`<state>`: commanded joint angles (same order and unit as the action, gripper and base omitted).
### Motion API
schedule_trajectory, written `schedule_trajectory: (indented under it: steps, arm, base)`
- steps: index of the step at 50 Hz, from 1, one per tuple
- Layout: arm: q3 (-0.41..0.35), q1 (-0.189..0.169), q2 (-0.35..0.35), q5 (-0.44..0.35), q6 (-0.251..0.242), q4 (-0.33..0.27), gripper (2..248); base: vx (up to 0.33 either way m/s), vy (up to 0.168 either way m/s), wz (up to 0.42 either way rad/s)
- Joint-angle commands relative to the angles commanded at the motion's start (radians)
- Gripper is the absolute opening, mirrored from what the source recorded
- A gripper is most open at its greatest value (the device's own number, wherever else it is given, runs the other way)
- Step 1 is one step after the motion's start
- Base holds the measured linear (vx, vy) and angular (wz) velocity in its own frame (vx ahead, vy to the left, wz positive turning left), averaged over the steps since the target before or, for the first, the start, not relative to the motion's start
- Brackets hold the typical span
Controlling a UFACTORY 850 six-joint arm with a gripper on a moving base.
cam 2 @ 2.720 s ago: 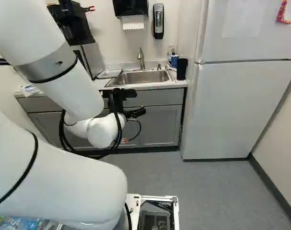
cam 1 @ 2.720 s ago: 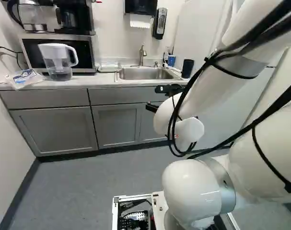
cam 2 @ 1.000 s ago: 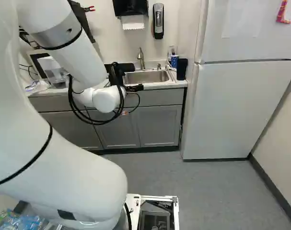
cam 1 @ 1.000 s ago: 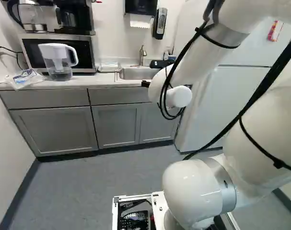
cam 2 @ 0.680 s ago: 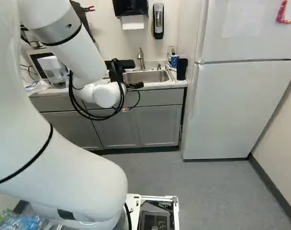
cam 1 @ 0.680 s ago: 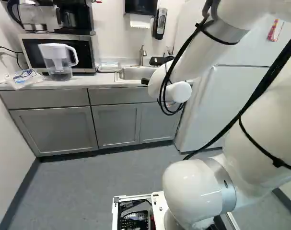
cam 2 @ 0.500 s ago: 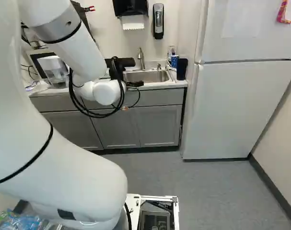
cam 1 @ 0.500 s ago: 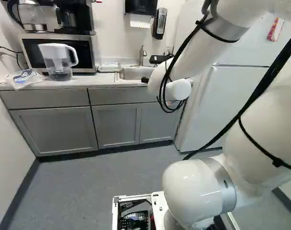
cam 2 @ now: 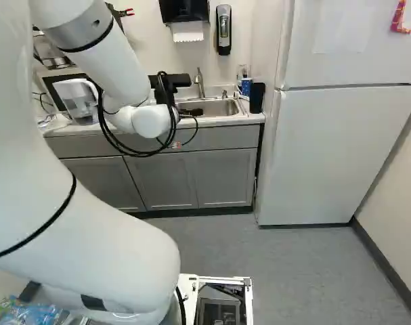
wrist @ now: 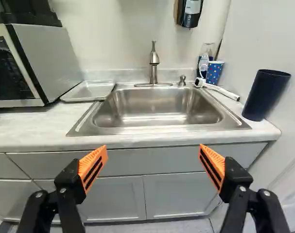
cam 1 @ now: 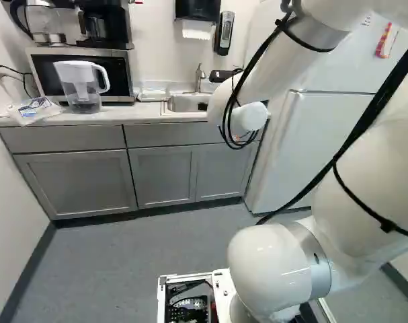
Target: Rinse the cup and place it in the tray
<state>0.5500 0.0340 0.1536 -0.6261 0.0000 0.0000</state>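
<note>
With twelve o'clock taken as straight ahead of the black two-fingered gripper [cam 2: 191,112], the stainless steel rectangular sink [wrist: 157,115] lies at twelve. In the wrist view the gripper [wrist: 153,149] is released: its orange-padded fingers [wrist: 93,167] stand wide apart, one at nine o'clock and one at three, and the front of the pale countertop [wrist: 26,132] shows beyond them.

Two cups show, and I cannot tell which one the task means. The tall, dark navy, smooth cylindrical cup [wrist: 265,96] stands upright on the countertop between one and two o'clock from the gripper, well apart from both fingers, just beside the sink's right rim. The small blue cup with light dots [wrist: 215,72] stands farther back, near one o'clock, beside a clear bottle with a white top [wrist: 203,64] at the sink's back right corner. A white hose-like piece with a dark end [wrist: 220,91] lies between the two cups and the basin.

The shallow, pale rectangular tray [wrist: 89,91] lies between ten and eleven o'clock from the gripper, between the boxy silver and black microwave [wrist: 47,63] and the sink. The slender brushed-metal faucet [wrist: 153,65] rises at twelve, behind the basin, with a short metal pump [wrist: 182,81] at its three o'clock.
</note>
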Motion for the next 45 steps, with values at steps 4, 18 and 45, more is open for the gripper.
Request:
schedule_trajectory:
  steps: [4,18,45]
  arm:
    - [0.008,0.0,0.001,0.008,0.0,0.0,247]
    - [0.037,-0.001,0.003,0.037,0.0,0.0,247]
    - [0.095,-0.001,0.005,0.091,0.0,0.0,247]
  base:
    - [0.0,0.0,0.0]
    - [0.0,0.0,0.0]
    - [0.0,0.0,0.0]
